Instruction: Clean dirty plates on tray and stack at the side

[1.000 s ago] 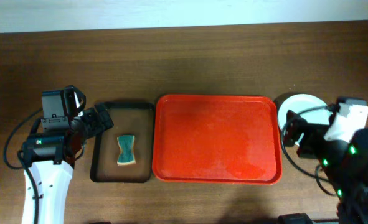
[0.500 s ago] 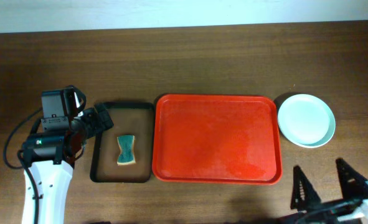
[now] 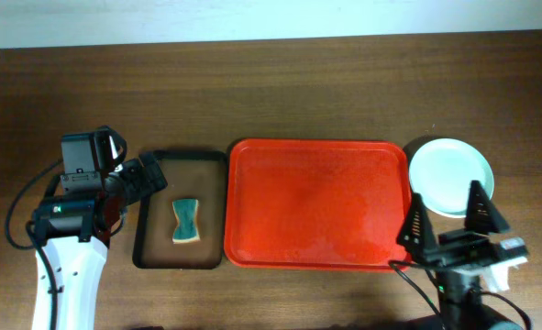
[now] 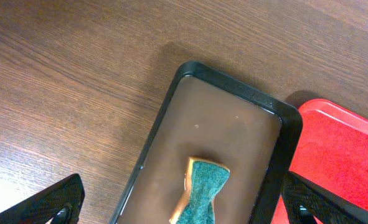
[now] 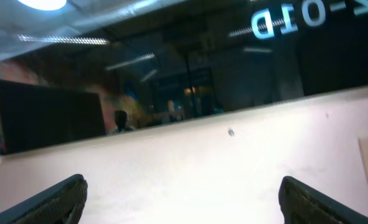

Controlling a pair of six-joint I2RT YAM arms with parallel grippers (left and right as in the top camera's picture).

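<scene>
So the right gripper (image 3: 452, 221) was spread wide with nothing in it, and compared to half a second before it had swung up from the bottom edge of the overhead shot to sit just below the stacked plates (image 3: 448, 173), its wrist cam pointing off at a wall and windows. Those plates hadn't budged, parked on the table just right of the red tray (image 3: 318, 205), which had nothing on it. Over on the other side the left gripper (image 3: 150, 174) sat released too, same spot as before, at the top-left corner of the black tray (image 4: 165, 117) with the sponge (image 4: 202, 191) lying inside.
</scene>
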